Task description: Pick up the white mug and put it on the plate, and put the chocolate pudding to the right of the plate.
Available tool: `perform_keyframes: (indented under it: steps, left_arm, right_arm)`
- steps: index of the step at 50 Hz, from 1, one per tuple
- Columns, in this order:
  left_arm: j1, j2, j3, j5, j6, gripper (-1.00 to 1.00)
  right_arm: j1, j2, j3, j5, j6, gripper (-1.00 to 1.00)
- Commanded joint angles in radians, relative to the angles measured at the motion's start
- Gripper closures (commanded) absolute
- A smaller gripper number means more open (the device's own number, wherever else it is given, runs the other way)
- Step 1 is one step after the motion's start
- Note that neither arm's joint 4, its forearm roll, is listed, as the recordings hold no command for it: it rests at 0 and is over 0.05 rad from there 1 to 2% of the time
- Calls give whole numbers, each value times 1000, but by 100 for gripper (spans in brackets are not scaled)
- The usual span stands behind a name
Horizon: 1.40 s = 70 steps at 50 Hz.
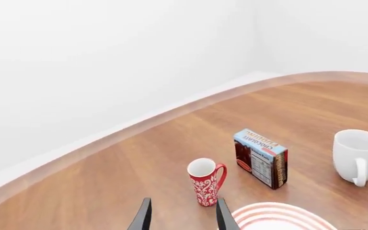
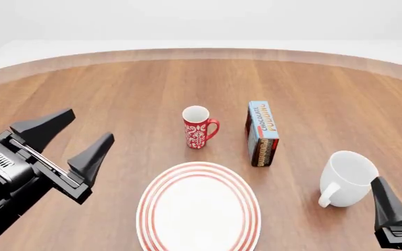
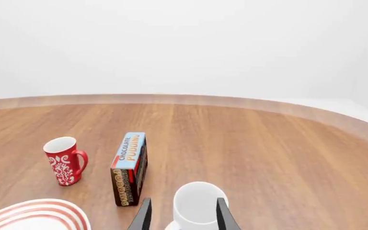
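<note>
1. Mug first: the white mug point(image 2: 347, 175) stood upright on the table point(image 2: 117, 89), to the right of the plate point(image 2: 198, 209) and apart from it, its handle turned toward the near-left.
2. The right gripper point(image 3: 180, 214) sat just to the near right of the mug with its fingers spread. In the right wrist view the mug's body lay between the two fingertips, but nothing was gripped yet.
3. The left gripper point(image 2: 68, 136) hovered wide open over the table's left side, well away from everything and holding nothing.
4. The chocolate pudding point(image 2: 261, 133) stood on edge behind the plate's right side, between the red mug point(image 2: 198, 127) and the white mug; it had not been placed yet.
5. To do this step well, I judged the right arm should come down so the fingers straddle the wall or the rim, avoid the handle, then close firmly before lifting.
6. The lift should be straight up, high enough to clear the plate's rim, and kept away from the pudding box on the way across.
</note>
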Motion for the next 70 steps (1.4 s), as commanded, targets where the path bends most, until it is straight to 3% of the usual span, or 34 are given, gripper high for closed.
perform_keyframes:
  steps: [1, 39, 70]
  left_arm:
    - [-44, 62, -26, -28, 9, -100]
    - [-171, 251, -74, -138, 7, -100]
    - [-295, 390, -156, -128, -23, -100]
  right_arm:
    - [0, 0, 0, 0, 0, -100]
    - [0, 0, 0, 0, 0, -100]
    - [0, 0, 0, 0, 0, -100]
